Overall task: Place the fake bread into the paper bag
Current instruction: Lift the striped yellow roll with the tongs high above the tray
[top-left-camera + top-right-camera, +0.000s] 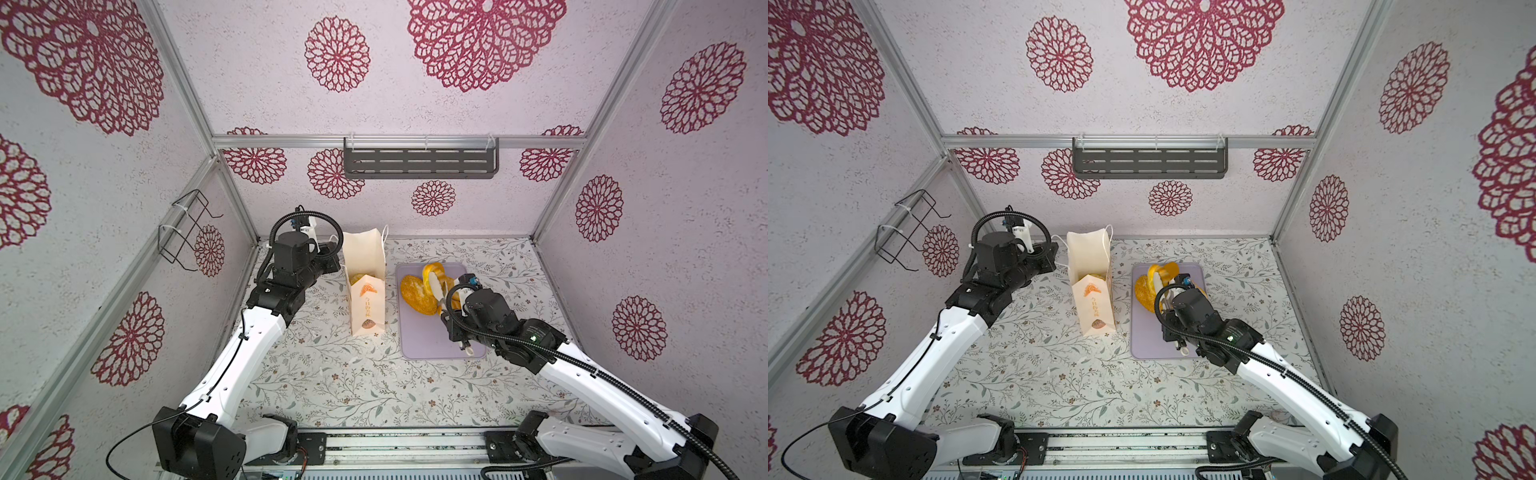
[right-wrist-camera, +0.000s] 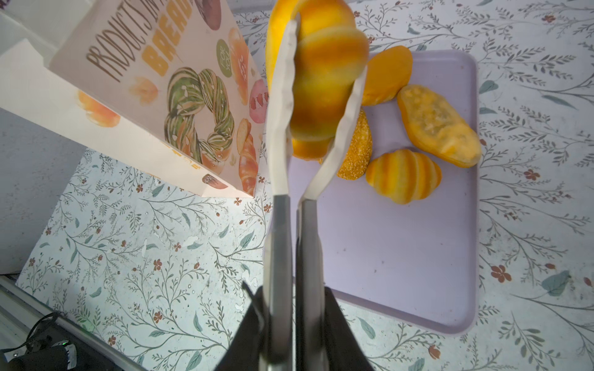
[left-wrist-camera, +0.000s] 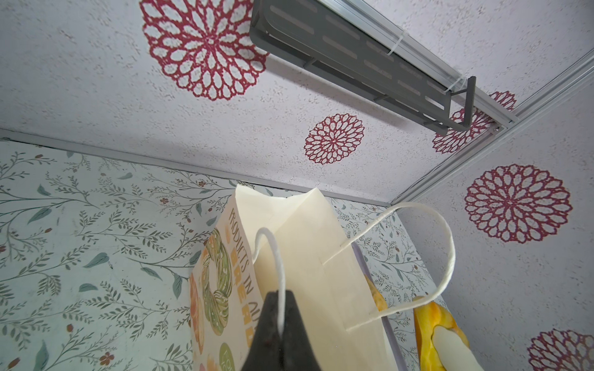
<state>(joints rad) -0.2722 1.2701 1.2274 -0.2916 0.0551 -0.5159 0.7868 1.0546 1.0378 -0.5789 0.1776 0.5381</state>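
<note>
**Right claw with loaded tongs: one ribbed roll off the tray, bag standing by.**

Nearest me, my right claw (image 2: 294, 321) is pressed together on the handles of the tongs (image 2: 283, 231). Their white tips pinch a ribbed roll (image 2: 324, 80) across its middle, raised clear of the lilac tray (image 2: 401, 257). I judge the roll light, glossy and somewhat squashy, so apt to slip. A mid-body grip across the ribs looks like the right hold. Beyond it, four more pieces of bread (image 2: 403, 180) lie bunched on the tray. Just beside the tray stands the paper bag (image 2: 154, 96), and a top view shows something golden inside its mouth. Farthest off, my left claw (image 3: 279, 334) is closed tight, pinching a cord handle (image 3: 279, 266) of the bag.
</note>
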